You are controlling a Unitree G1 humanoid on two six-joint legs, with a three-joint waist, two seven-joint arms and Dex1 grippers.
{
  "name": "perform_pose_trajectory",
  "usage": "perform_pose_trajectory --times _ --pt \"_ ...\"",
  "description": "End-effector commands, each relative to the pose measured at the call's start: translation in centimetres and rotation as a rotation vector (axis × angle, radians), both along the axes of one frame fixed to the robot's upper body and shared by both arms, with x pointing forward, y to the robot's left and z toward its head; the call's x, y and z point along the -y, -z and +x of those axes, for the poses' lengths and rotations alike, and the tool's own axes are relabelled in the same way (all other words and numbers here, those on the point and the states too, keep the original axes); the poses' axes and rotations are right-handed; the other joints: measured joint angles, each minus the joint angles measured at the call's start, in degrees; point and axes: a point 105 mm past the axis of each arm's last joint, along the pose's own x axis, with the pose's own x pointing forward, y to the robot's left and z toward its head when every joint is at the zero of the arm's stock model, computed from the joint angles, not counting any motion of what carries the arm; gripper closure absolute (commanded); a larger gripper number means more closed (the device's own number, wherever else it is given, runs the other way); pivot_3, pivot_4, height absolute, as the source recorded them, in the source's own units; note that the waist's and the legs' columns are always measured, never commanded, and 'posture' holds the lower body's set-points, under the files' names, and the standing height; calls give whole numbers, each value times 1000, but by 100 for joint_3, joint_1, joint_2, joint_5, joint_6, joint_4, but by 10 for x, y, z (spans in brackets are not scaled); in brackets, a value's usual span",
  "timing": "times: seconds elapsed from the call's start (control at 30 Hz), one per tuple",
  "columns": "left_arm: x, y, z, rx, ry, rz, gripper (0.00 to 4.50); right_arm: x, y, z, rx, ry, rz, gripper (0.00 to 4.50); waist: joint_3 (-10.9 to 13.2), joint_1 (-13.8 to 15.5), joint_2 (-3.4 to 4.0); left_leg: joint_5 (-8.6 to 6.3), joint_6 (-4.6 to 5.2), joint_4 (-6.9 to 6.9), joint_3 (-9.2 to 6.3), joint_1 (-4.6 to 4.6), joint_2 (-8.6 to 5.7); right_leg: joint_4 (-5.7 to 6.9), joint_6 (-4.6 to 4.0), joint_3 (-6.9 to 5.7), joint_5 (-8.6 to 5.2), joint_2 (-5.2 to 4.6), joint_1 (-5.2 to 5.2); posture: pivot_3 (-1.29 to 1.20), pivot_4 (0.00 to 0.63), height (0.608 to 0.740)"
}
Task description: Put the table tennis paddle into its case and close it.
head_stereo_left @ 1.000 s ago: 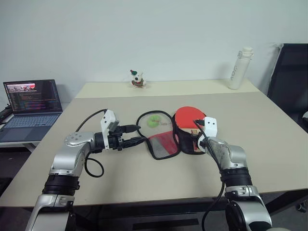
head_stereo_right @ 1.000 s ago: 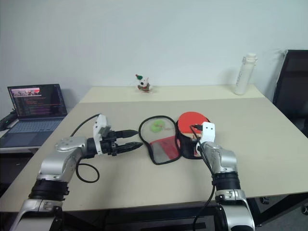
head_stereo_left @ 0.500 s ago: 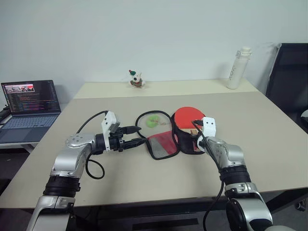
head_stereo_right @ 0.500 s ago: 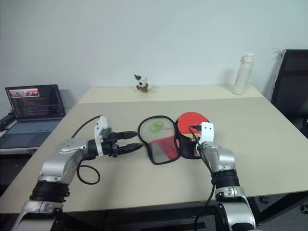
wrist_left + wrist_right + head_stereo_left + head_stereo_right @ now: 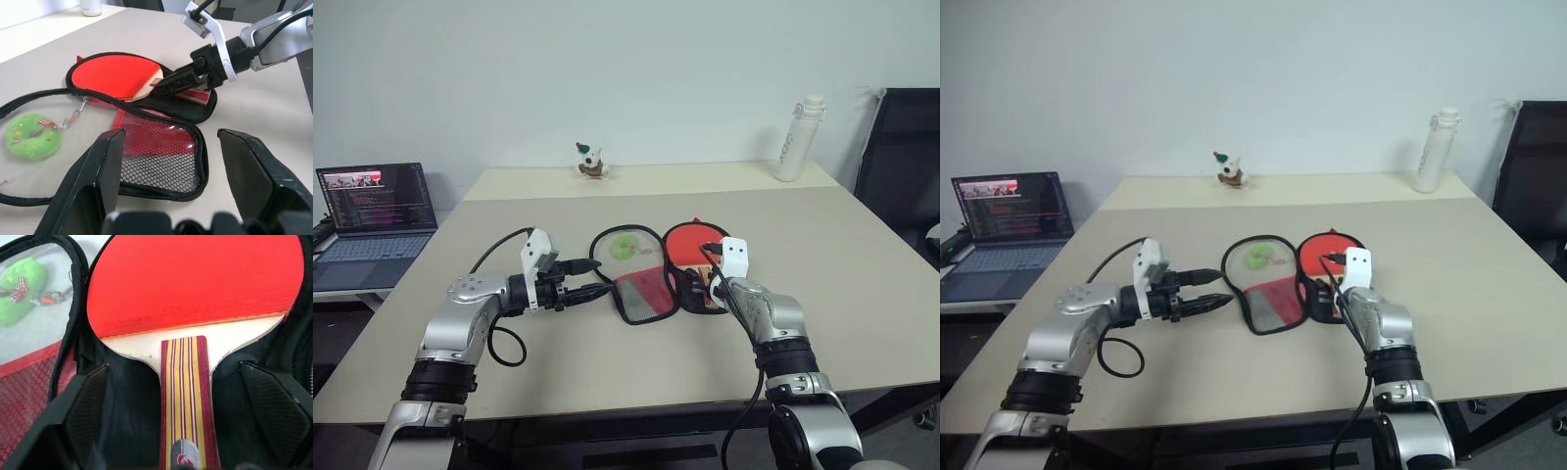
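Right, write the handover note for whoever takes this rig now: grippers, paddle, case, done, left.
Left gripper: open, empty, hovering beside the case's mesh flap.
Right gripper: open, fingers either side of the paddle's handle, not gripping.
Table tennis paddle: lying flat in the black half of the case, red face up.
Case: unzipped, spread open on the table, green charm on the zipper.
Done: paddle laid in.
Left: fold the flap over, zip shut.

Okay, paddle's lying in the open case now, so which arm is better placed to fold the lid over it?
Probably the left. Its open left gripper hovers right beside the case's opened mesh flap. The right gripper is open astride the handle of the table tennis paddle, on the far side from the flap.
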Motion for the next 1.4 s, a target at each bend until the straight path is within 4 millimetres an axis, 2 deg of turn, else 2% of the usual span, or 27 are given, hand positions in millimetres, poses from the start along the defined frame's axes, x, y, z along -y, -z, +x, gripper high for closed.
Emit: perform_pose_trajectory --times 0.03,0.1,0.3,0.4,0.5,0.63,0.8,1.0,1.17,1.3,1.4 --pt "-1 -4 2 44 -32 20 1206 -14 -37 -12 118 -137 14 30 0 1 0 0 0 0 -1 -1 0 0 0 0 0 0 0 0 150 740" --pt "-4 -3 7 58 -76 23 1206 -19 -51 -29 158 -241 11 30 0 5 0 0 0 0 -4 -1 2 -1 14 -1 -8 0 0 0 150 740" --pt "-12 3 17 64 -149 39 1206 -4 -90 -69 297 -421 -31 30 -1 47 -2 0 0 1 -7 -2 0 -2 27 -5 -16 -4 1 0 150 740" --pt "-25 13 32 61 -249 67 1819 7 -112 -86 386 -508 -45 0 0 51 -3 0 0 2 -8 -1 0 -3 28 -8 -17 -2 2 0 150 740" --pt "-33 29 40 32 -298 120 2888 26 -117 -91 405 -504 -68 0 -1 54 -5 0 0 4 -7 0 1 -4 29 -10 -17 -1 4 0 150 740" --pt "-36 42 48 18 -334 162 4405 36 -118 -99 417 -517 -99 0 2 70 -10 0 0 4 -3 -2 -1 -8 29 -7 -17 -2 5 0 150 740" --pt "-35 51 66 23 -403 213 4462 38 -117 -108 429 -550 -128 0 6 131 -18 0 0 7 -7 -3 -2 -7 29 -12 -17 -2 6 0 150 740" --pt "-16 58 80 4 -396 231 4462 38 -108 -113 408 -584 -163 0 7 155 -25 0 0 8 -4 -5 -7 -14 33 -12 -17 -5 9 0 150 740" --pt "4 66 90 -52 -402 219 4462 41 -111 -111 427 -573 -179 0 13 149 -34 0 0 10 -7 -7 -7 -16 34 -18 -17 -5 10 0 150 740" --pt "22 59 93 -35 -364 205 4462 44 -112 -112 430 -574 -183 0 14 150 -37 0 -1 10 -8 -8 -8 -17 36 -19 -18 -5 10 0 150 740" --pt "57 30 95 37 -247 148 4462 50 -110 -117 420 -573 -195 0 25 164 -54 0 -1 10 -10 -11 -9 -17 36 -21 -18 -6 10 0 150 740"
